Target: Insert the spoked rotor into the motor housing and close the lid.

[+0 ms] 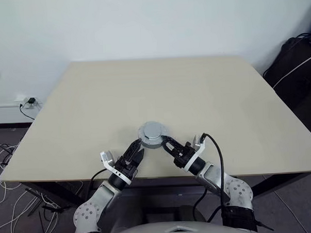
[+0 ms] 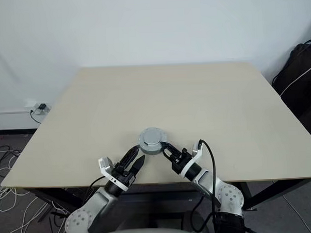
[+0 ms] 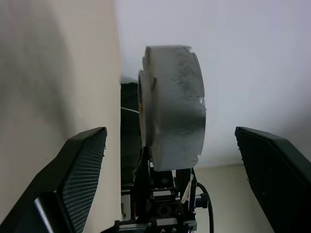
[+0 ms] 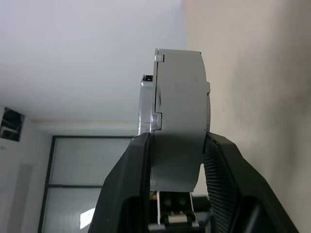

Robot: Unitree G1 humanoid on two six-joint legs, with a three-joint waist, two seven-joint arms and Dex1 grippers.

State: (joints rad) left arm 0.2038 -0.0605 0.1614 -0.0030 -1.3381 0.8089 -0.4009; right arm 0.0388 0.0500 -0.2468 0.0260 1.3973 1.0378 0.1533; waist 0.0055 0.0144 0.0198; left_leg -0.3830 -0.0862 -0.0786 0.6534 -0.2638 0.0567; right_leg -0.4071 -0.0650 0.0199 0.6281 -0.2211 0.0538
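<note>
Here the right tool [image 1: 169, 145], two black ridged fingers on a grey and white wrist, clamps the stacked grey motor assembly by its edge, one pad on each flat face, as the right wrist view shows. The left tool [image 1: 137, 150] stands spread wide on the other side, its fingers [image 3: 80, 167] well clear of the metal and gripping nothing.

The round silver-grey lid with the raised middle [image 1: 152, 131] faces up in the head views, seated on the disc-shaped motor housing [image 3: 145, 109], of which just a thin edge shows beneath. The spoked rotor cannot be seen and is judged to be shut inside. The stack sits low over the pale beige surface [image 1: 222, 103], near its front edge; whether it rests there or hangs just above cannot be told.

The risk now lies in the single grip. With one tool holding a heavy-looking stack by a narrow bite at its rim, the assembly may pivot or slip. Should the lid be only loosely seated, a tilt could part it from the housing. The nearby front edge leaves little margin for a dropped part.
</note>
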